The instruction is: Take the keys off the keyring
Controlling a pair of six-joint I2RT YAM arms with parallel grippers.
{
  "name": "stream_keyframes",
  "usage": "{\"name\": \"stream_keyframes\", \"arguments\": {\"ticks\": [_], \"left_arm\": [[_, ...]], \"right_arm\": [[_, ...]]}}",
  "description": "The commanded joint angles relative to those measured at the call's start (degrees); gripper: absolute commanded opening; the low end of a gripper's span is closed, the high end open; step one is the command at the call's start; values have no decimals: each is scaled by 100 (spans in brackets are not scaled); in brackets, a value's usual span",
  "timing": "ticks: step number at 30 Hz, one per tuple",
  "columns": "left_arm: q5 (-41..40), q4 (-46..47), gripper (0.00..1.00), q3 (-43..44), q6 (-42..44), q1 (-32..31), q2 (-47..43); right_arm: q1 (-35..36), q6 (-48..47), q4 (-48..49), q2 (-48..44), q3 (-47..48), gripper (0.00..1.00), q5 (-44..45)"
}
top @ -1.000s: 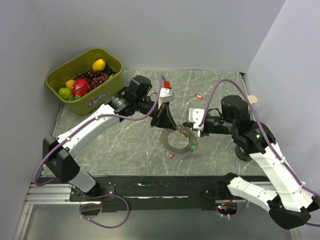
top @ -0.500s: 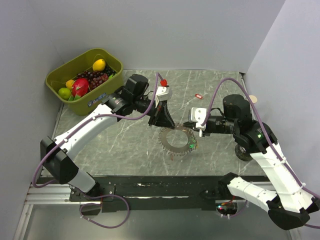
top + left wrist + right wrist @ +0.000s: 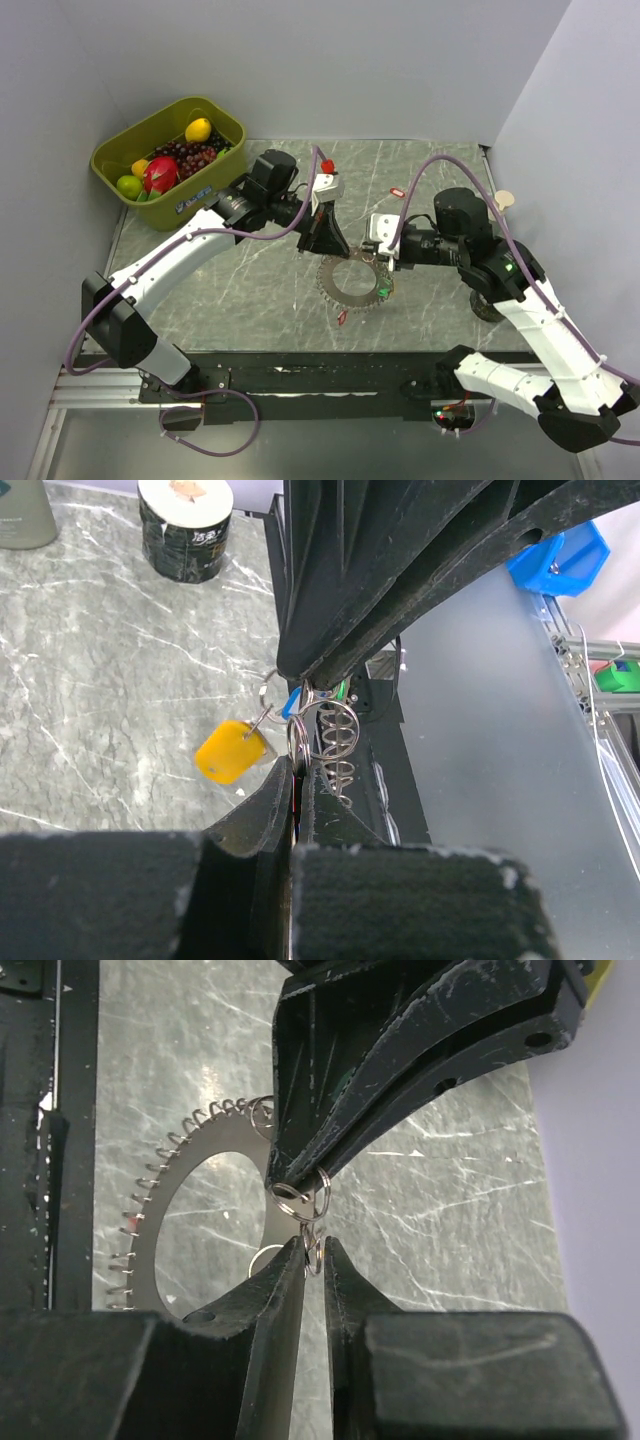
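In the far-left green bin (image 3: 145,125), fruit (image 3: 160,172) (left fingers (image 3: 400,570) tight on keyring (image 3: 200,1132), right fingers (image 3: 270,1310) slightly apart).

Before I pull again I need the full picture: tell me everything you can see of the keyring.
The keyring is a flat, silvery metal ring with a wide hole, its outer edge lined with small wire loops like gear teeth. It is held up in the air above the middle of the table, between the arms; whether it hangs fully flat I cannot tell. Small coloured keys hang from some loops. The left pincer is shut on loops at its far edge; the right pincer, slightly parted, straddles a loop beside it.
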Motion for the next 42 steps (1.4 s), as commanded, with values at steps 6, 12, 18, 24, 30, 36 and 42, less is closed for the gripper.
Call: {"name": "stream_keyframes", "arguments": {"ticks": [6,12,18,24,30,36,42], "left_arm": [[234,362,3,50,-129,15,-65],[234,380,3,59,-138,15,-47],[243,362,3,76,-130,15,-39],[225,363,3,32,-112,15,-74],[252,301,3,50,-51,15,-91],[436,-182,2,331,345,15,-83],[647,-314,2,261,512,15,-170]], "right_arm": [[180,-83,265,10,-43,25,414],[233,-136,203,28,-52,27,431],[329,-153,299,125,-149,19,660],[373,-180,265,204,-96,3,730],[365,-241,230,90,-96,0,853],[242,-206,19,46,44,0,354],[-223,-57,-157,28,299,0,-603]]}}
